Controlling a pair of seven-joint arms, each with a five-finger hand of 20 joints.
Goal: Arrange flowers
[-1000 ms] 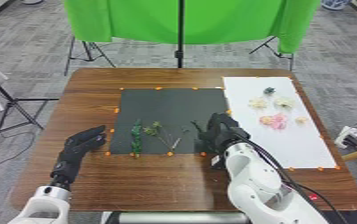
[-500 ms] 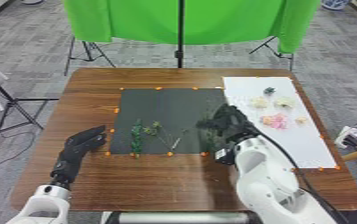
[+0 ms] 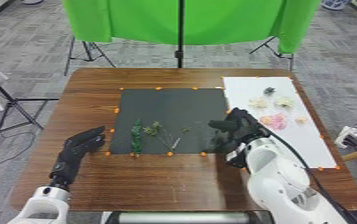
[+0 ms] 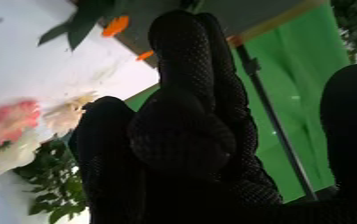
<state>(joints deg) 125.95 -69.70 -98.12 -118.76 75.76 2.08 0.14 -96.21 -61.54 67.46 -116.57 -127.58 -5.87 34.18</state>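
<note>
One leafy stem (image 4: 86, 19), dark green with pointed, drooping leaves, shows at the fingertips of the right hand (image 3: 243, 128), whose fingers look pinched round it; it hangs over the dark mat (image 3: 170, 105), near the edge of the white board (image 3: 294, 145). This seems the moment to lay greenery down; a low, gentle release should keep the leaves flat, and a light pinch spares the thin stalk; lifting away straight up would avoid dragging it. On the board lie a ruffled pink flower (image 3: 275, 121) and cream blooms (image 3: 285, 102); the left hand (image 3: 86, 140) rests over the brown bench (image 3: 139, 185), fingers loose.
</note>
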